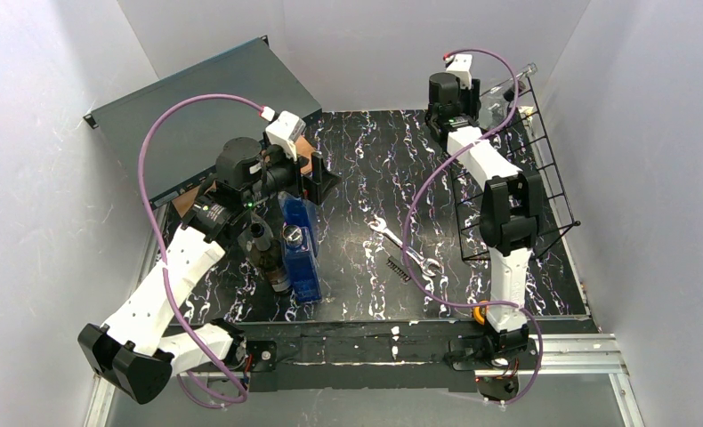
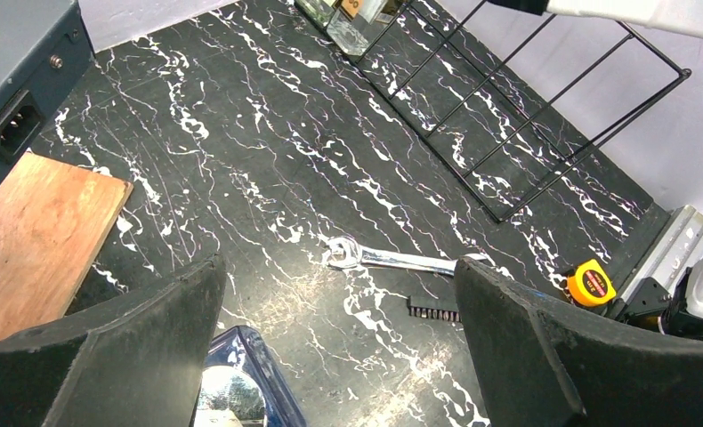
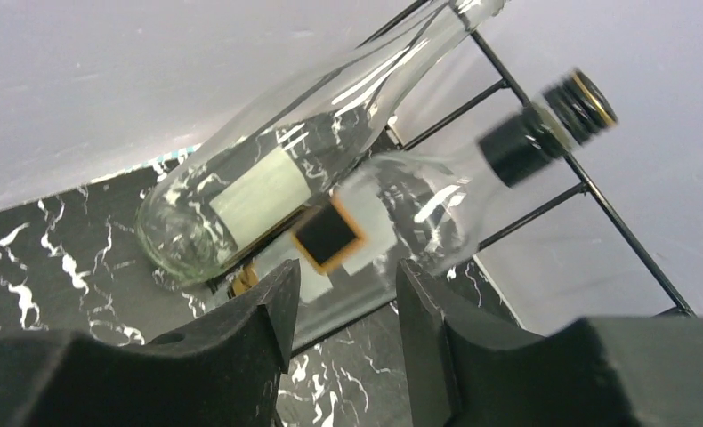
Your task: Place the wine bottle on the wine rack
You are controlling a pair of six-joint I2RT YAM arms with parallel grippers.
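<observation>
1. Since the right wrist view looks straight at it, start there. The wine bottle (image 3: 419,213) lies on its side on the wine rack (image 3: 588,185) at the far right corner of the desk (image 3: 36,258), just beside a second clear bottle (image 3: 259,191) with a white label. It is clear glass and looks empty, with a black cap and a small black label edged in orange. Its outline is blurred here.
2. In the same view the right pincer (image 3: 346,276) sits just short of the bottle. Its jaws are about half open, and nothing shows between them.
3. By my judgement the bottle is stiff, smooth and breakable. It is probably light if empty, and being round it is apt to roll on the thin wires. The broad body near the label looks the safest hold, since the slim neck offers less surface and could slip.
4. In the top external view the rack runs along the desk's right edge, and the right arm reaches to its far end. Clear glass shows there, though I cannot tell the two bottles apart. The left pincer (image 1: 321,178) hangs over the left half of the desk, near a blue box (image 1: 299,245) and some dark bottles (image 1: 268,258).
5. In the left wrist view the left pincer's jaws stand wide apart and hold nothing. Below them lie a wrench (image 2: 392,258) and a tape measure (image 2: 591,283). Glass with an orange label shows at the rack's far end.
</observation>
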